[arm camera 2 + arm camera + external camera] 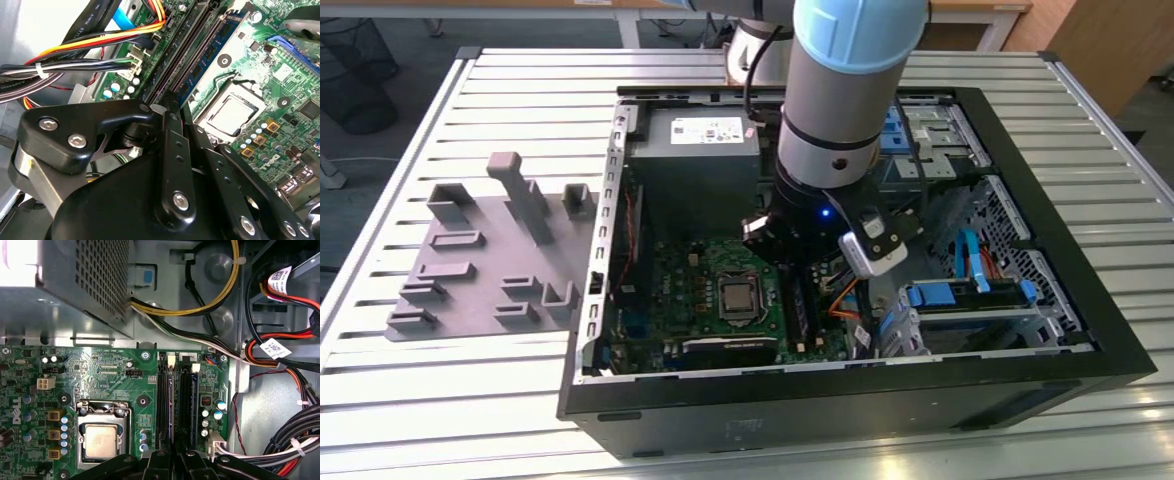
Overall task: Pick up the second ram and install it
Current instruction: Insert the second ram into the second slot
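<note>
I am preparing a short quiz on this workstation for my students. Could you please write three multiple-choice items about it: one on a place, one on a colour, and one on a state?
1. In the exterior view, where is the grey tray?
A. Inside the computer case
B. On the table, at the exterior view's left of the case
C. On top of the power supply

2. What colour is the motherboard?
A. Red
B. White
C. Green

3. In what state is the computer case?
A. Lying on its side, open on top
B. Closed with its panel
C. Standing upright

Answers:
1. B: the grey tray lies on the slatted table, beside the computer case.
2. C: the motherboard is green in both wrist views.
3. A: the exterior view looks down into the case onto the motherboard.
</note>
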